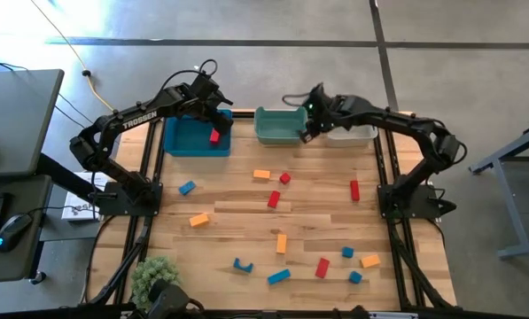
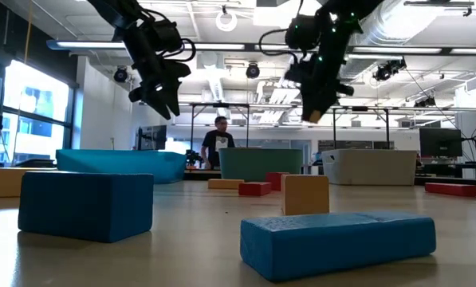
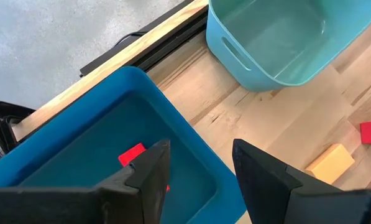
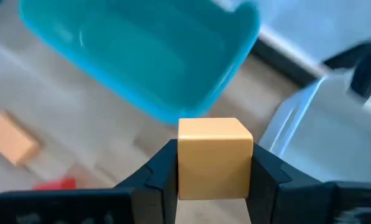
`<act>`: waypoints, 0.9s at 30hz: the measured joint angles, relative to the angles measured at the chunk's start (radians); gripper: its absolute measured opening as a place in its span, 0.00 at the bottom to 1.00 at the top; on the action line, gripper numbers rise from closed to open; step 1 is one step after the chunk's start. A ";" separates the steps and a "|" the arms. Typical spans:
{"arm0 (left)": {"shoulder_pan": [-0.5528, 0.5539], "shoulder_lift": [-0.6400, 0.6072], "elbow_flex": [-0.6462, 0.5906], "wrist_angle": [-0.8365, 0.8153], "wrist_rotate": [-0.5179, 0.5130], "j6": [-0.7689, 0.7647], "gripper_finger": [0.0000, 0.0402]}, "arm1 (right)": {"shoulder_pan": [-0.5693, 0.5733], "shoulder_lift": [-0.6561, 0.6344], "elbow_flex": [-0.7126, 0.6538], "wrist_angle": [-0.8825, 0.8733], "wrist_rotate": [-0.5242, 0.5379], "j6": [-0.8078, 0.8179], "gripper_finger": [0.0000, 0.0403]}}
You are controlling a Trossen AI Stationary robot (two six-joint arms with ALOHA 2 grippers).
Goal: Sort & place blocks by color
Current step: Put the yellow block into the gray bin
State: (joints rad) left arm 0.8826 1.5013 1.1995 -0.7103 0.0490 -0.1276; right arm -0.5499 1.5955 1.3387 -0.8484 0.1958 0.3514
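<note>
1. The left gripper (image 1: 218,108) hangs above the blue bin (image 1: 180,140) at the table's far left, its fingers (image 3: 149,171) parted with nothing between them.
2. Inside the blue bin lies one red block (image 1: 214,136), near the wall that faces the teal bin – the left wrist view shows it (image 3: 132,154) partly hidden behind a finger.
3. The right gripper (image 1: 306,133) is raised above the table at the teal bin's (image 1: 276,125) right edge, just beside the white bin (image 1: 354,136); its fingers are clamped on an orange cube (image 4: 214,158), which fills the gap between them.
4. In the low view the right gripper (image 2: 313,112) hangs high over the bins, with the orange cube only faintly visible at its tip.
5. The teal bin shows no blocks inside in the wrist views.
6. The remaining blocks lie scattered on the wooden table (image 1: 237,226) – an orange bar (image 1: 261,174) and a red cube (image 1: 284,178) near the bins, a red bar (image 1: 354,190) to the right, a blue bar (image 1: 187,187) and an orange bar (image 1: 198,219) to the left.
7. Nearer the front edge lie a blue arch (image 1: 242,265), a blue bar (image 1: 278,276), a red bar (image 1: 322,268) and more blue and orange pieces
</note>
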 joint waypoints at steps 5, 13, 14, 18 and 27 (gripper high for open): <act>0.000 0.000 0.000 -0.001 0.000 0.000 0.41 | -0.075 0.000 0.054 -0.020 0.059 -0.070 0.27; 0.000 0.000 0.000 0.000 0.000 0.000 0.41 | -0.242 0.002 0.052 -0.151 0.059 -0.041 0.27; 0.000 0.000 0.000 0.000 0.000 0.000 0.41 | -0.259 0.002 0.045 -0.166 0.052 -0.033 0.27; 0.000 0.000 0.000 0.000 0.000 0.000 0.41 | -0.316 0.002 -0.006 -0.169 0.015 -0.009 0.27; 0.000 0.000 0.000 0.001 0.000 0.000 0.41 | -0.413 0.003 -0.190 -0.060 -0.045 0.026 0.27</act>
State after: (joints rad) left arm 0.8827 1.5013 1.1995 -0.7097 0.0490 -0.1280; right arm -0.9625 1.5989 1.1487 -0.9089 0.1507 0.3776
